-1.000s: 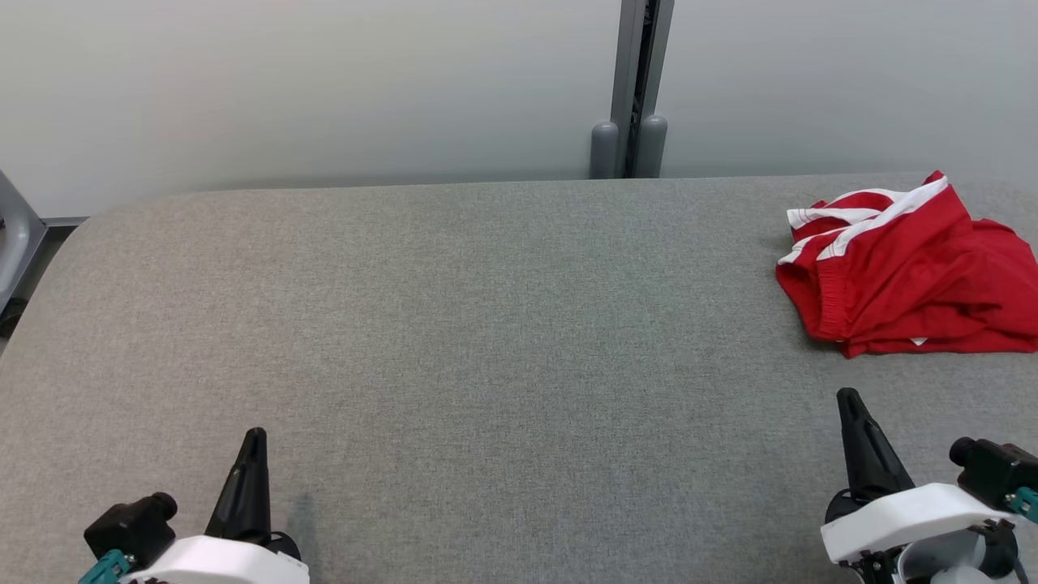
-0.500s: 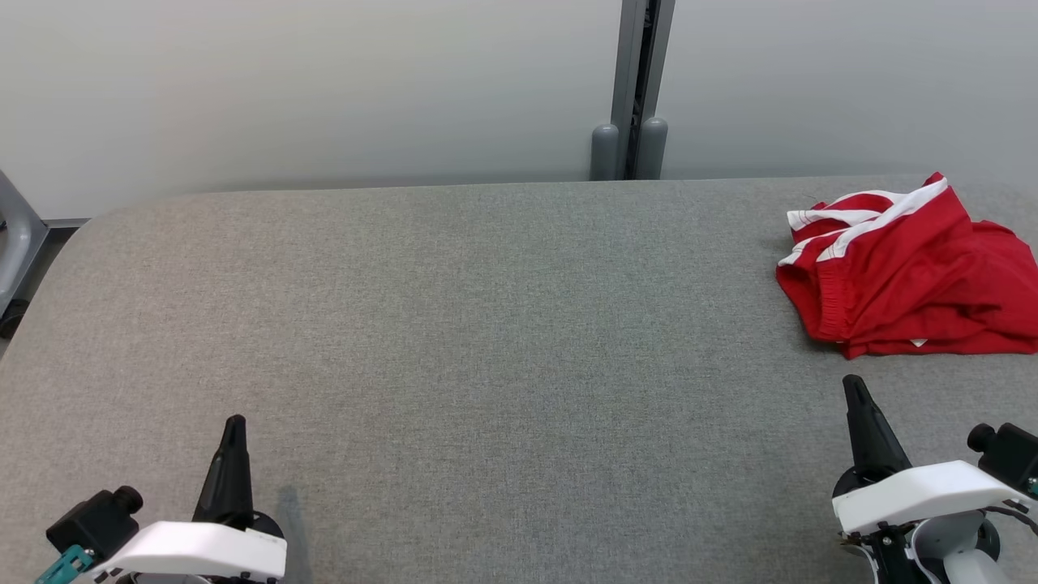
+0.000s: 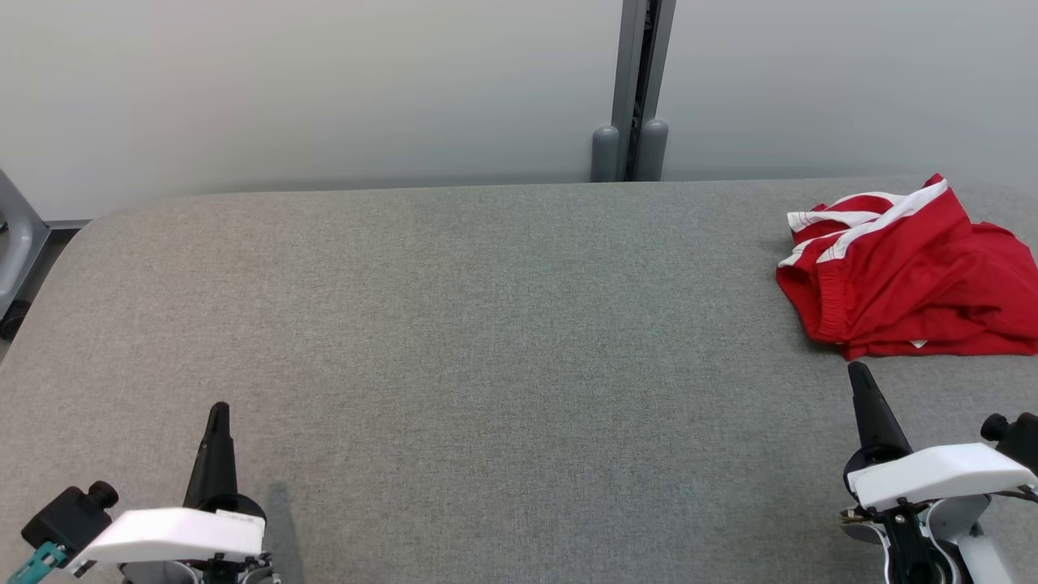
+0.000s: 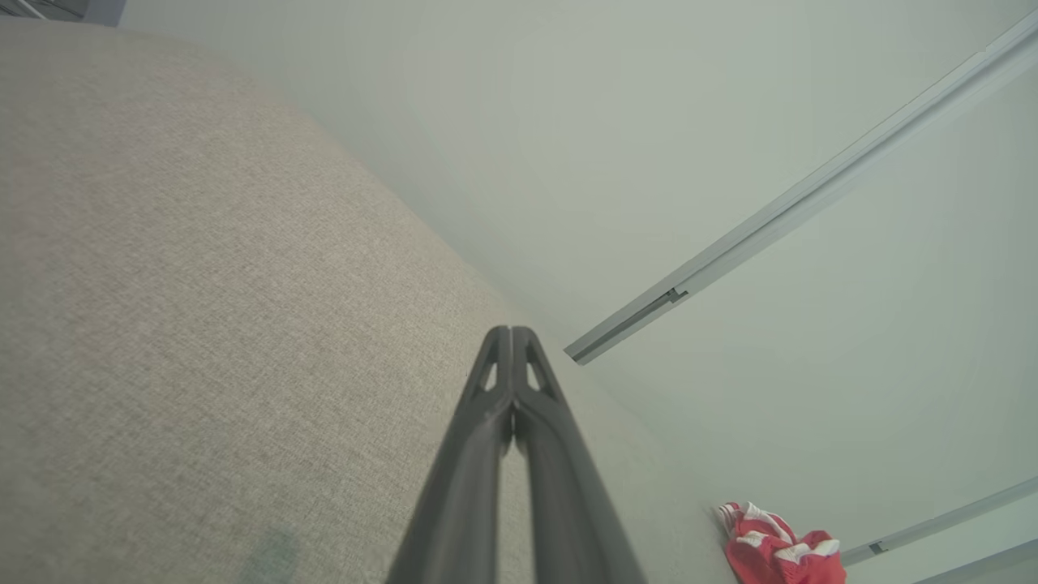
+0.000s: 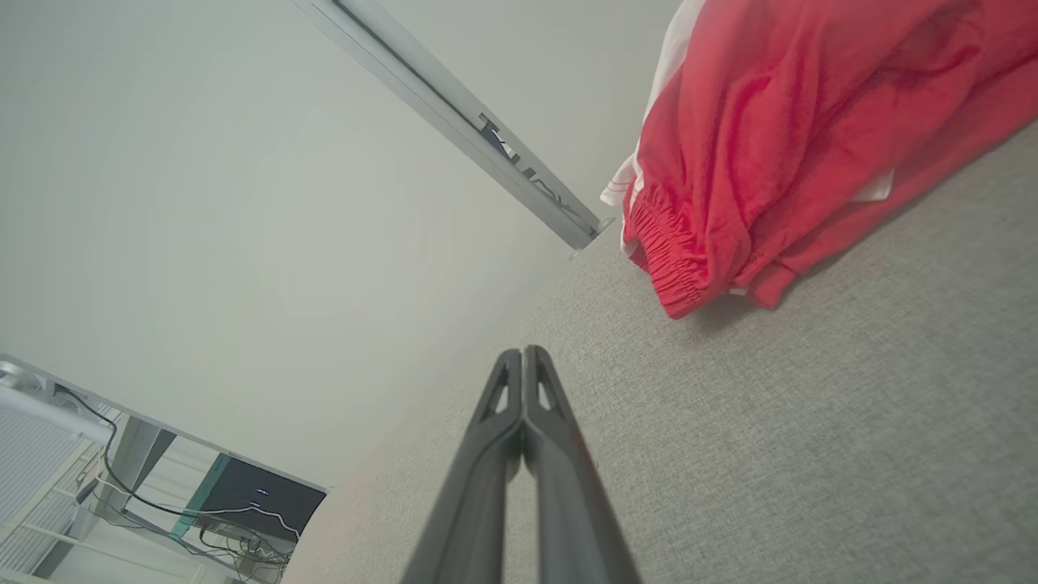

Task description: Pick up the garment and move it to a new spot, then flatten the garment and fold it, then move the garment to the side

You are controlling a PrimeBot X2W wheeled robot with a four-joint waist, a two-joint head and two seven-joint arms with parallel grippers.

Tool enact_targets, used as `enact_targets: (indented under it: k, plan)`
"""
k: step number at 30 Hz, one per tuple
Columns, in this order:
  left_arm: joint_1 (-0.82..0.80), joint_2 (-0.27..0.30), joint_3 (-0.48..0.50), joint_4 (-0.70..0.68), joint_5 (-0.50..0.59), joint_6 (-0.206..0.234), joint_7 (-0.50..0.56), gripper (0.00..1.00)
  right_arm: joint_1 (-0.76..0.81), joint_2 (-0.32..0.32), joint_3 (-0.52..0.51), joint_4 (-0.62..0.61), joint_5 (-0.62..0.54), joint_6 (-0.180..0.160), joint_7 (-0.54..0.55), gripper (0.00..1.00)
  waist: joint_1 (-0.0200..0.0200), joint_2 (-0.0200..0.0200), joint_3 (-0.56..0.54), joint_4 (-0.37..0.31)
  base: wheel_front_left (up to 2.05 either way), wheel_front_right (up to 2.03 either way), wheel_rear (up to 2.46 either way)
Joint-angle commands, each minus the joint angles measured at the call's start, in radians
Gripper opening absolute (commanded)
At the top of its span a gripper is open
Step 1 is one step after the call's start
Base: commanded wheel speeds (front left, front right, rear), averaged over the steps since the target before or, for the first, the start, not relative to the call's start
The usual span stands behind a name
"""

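The garment, a pair of red shorts (image 3: 908,276) with white side stripes and a gathered elastic waistband, lies crumpled in a heap on the grey fabric-covered table (image 3: 486,324). It sits at the far right of the surface, close to the back edge, and its right side runs past the edge of the head view. The right gripper (image 3: 855,369) stands at the lower right, fingers pointing up the view toward the near hem of the shorts; the tip is near the cloth but apart from it. In the right wrist view both fingers are pressed together along their tips with nothing between them, and the waistband lies ahead and to the right. The left gripper (image 3: 217,408) stands at the lower left over bare table, well apart from the shorts. In the left wrist view its fingers likewise meet at the tips and hold nothing. Behind the table rises a pale wall with a grey vertical rail (image 3: 636,89). The right wrist view also shows a shelf with a dark box (image 5: 243,503) and cables.
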Motion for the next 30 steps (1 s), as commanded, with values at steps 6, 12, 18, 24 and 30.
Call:
enact_targets:
  k: [6, 12, 18, 24, 30]
  plan:
    - [-0.037, 0.006, 0.017, -0.016, -0.083, -0.001, 0.019, 0.0, -0.036, -0.002, -0.013, 0.002, 0.082, 0.0, 0.028, 0.0, 0.0, -0.0001, -0.001, 0.0, 0.0, 0.0, 0.0]
    - [-0.045, 0.006, 0.025, -0.018, -0.148, -0.001, 0.036, 0.0, -0.046, 0.0, -0.02, 0.009, 0.145, 0.0, 0.047, 0.0, 0.0, -0.0001, -0.003, 0.001, 0.0, 0.0, 0.0]
    - [-0.048, 0.005, 0.033, -0.019, -0.209, -0.001, 0.052, 0.0, -0.056, 0.002, -0.025, 0.015, 0.204, 0.0, 0.066, 0.0, 0.0, -0.0001, -0.004, 0.001, 0.0, 0.0, 0.0]
    - [-0.056, 0.004, 0.041, -0.021, -0.267, -0.001, 0.066, 0.0, -0.066, 0.004, -0.032, 0.022, 0.261, 0.0, 0.083, 0.0, 0.0, -0.0001, -0.005, 0.002, 0.0, 0.0, 0.0]
    - [-0.063, 0.003, 0.048, -0.023, -0.323, -0.001, 0.08, 0.0, -0.073, 0.006, -0.038, 0.029, 0.314, 0.001, 0.1, 0.0, 0.0, -0.0001, -0.007, 0.002, 0.0, 0.0, 0.0]
